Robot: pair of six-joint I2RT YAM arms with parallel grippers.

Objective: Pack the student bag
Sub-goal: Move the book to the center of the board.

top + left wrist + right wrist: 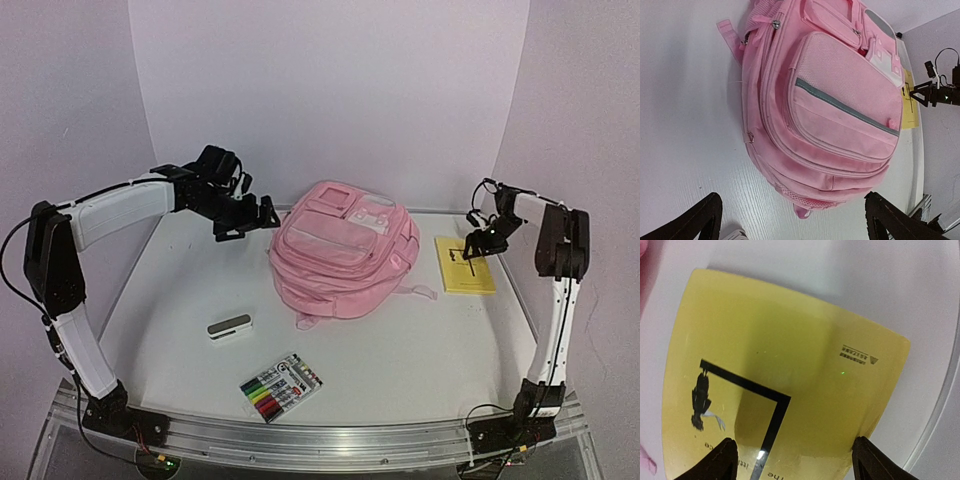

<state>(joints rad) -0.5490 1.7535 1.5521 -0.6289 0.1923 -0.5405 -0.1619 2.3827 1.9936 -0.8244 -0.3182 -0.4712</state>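
White tabletop (420, 345) carries the student bag (345, 250) lying flat at centre, front pockets up. I see my left gripper (262, 215) just beside the bag's upper left corner, jaws spread wide with nothing between them. My right gripper (470, 250), jaws also spread, hangs over a yellow booklet (466, 268) to the bag's right.
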